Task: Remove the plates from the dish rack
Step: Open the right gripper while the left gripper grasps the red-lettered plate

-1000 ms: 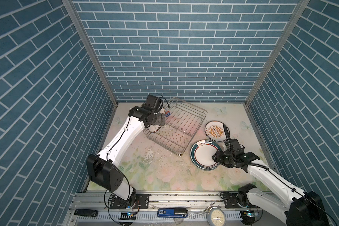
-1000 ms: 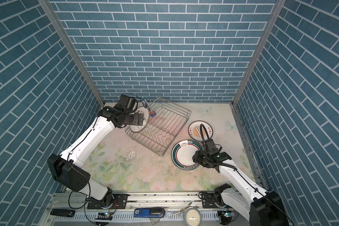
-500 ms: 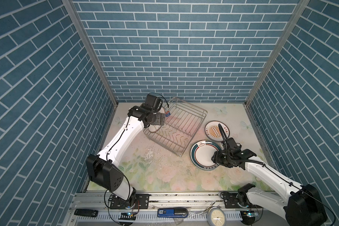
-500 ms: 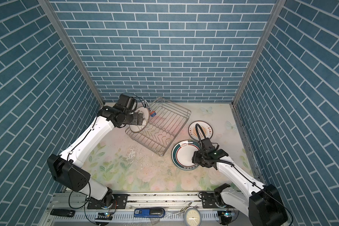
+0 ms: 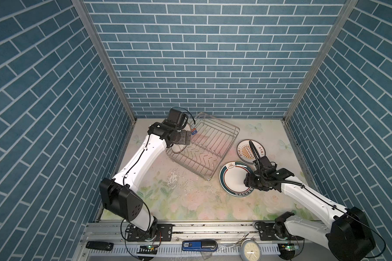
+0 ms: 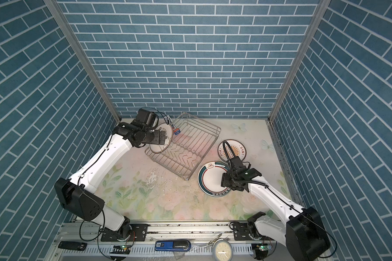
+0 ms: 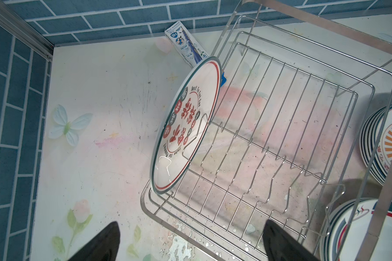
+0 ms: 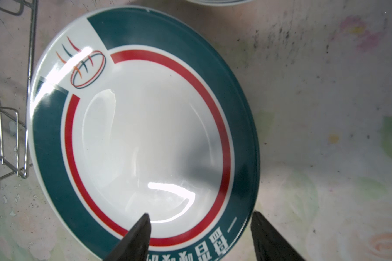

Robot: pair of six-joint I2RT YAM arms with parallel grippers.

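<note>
Teal-rimmed plate (image 8: 145, 135) lies beside the dish rack (image 5: 204, 149), right claw (image 8: 200, 214) apart astride its edge, left claw (image 7: 190, 222) apart.

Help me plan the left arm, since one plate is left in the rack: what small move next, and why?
Probably lower the left gripper so its open fingers straddle the rim of the standing plate: it is the only plate in the dish rack, and the fingers hang clear of it.

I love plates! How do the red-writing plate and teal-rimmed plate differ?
The red-writing plate stands on edge in the silver wire dish rack; the teal-rimmed plate lies flat outside it. The red-writing plate's middle has writing; the teal-rimmed plate's is plain. Both are round and white.
</note>
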